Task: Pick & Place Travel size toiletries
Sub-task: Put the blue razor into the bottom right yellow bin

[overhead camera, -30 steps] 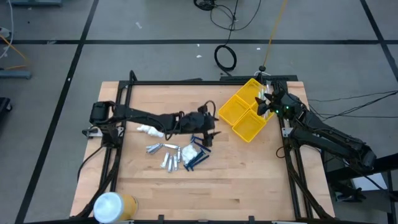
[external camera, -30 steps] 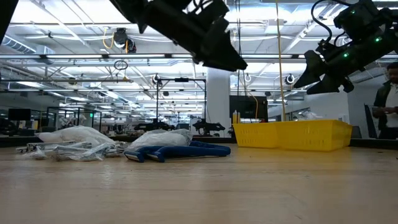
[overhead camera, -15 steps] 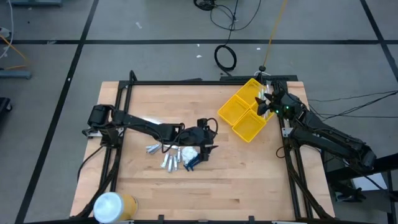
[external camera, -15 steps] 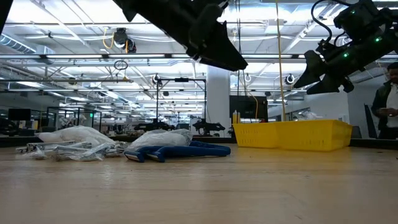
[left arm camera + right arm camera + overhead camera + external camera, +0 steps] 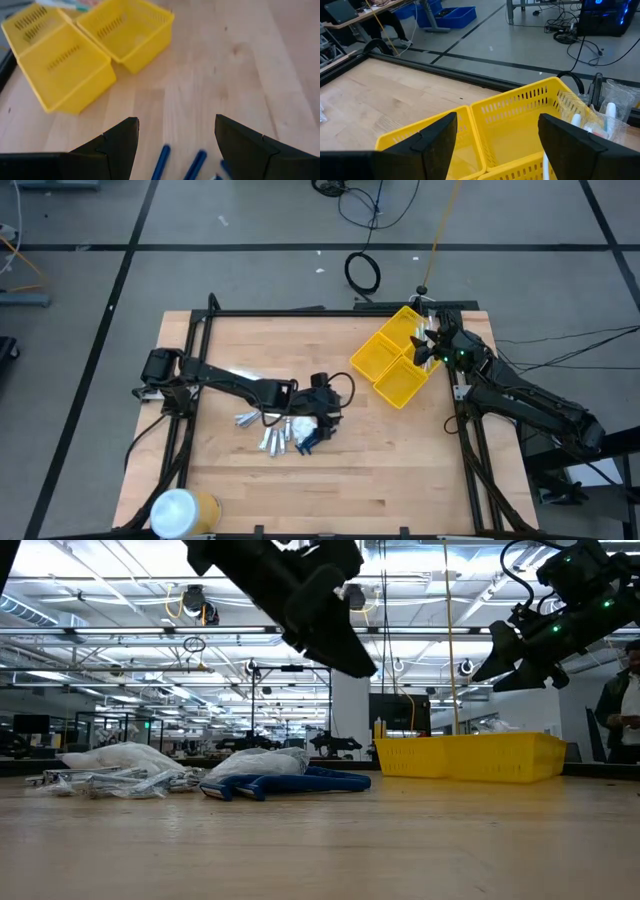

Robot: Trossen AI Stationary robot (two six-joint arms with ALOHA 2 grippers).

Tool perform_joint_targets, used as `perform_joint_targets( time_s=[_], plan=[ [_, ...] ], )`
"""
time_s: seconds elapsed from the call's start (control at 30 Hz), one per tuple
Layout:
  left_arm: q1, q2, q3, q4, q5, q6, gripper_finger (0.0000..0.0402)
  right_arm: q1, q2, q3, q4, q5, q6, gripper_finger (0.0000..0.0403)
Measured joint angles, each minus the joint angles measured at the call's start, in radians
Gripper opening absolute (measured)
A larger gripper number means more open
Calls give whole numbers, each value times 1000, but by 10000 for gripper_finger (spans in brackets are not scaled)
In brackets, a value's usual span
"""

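Left gripper [image 5: 318, 416], seen from above, hangs open and empty over the toiletries [image 5: 275, 432], a heap of silvery tubes, white packets and blue sticks on the table [image 5: 330, 490]; right gripper [image 5: 424, 350], also open, sits over the yellow bin [image 5: 395, 370]. At table height, the toiletries [image 5: 190, 778] lie left of that bin [image 5: 470, 758]. Past the left fingers [image 5: 120, 145] two blue sticks [image 5: 192, 166] show.

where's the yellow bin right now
In the high view the yellow bin sits at the table's far right, directly under the open right gripper, well apart from the toiletries beneath the left gripper.
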State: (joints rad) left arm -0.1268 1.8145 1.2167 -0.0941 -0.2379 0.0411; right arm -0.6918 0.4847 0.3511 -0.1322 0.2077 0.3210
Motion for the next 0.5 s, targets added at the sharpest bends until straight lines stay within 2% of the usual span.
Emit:
perform_joint_targets(
  time_s=[0.3,0.5],
  plan=[
    [2,0,0,-138,1,-117,253,0,0,0,0,0,0,265],
    [2,0,0,-269,26,-139,253,0,0,0,0,0,0,265]
  ],
)
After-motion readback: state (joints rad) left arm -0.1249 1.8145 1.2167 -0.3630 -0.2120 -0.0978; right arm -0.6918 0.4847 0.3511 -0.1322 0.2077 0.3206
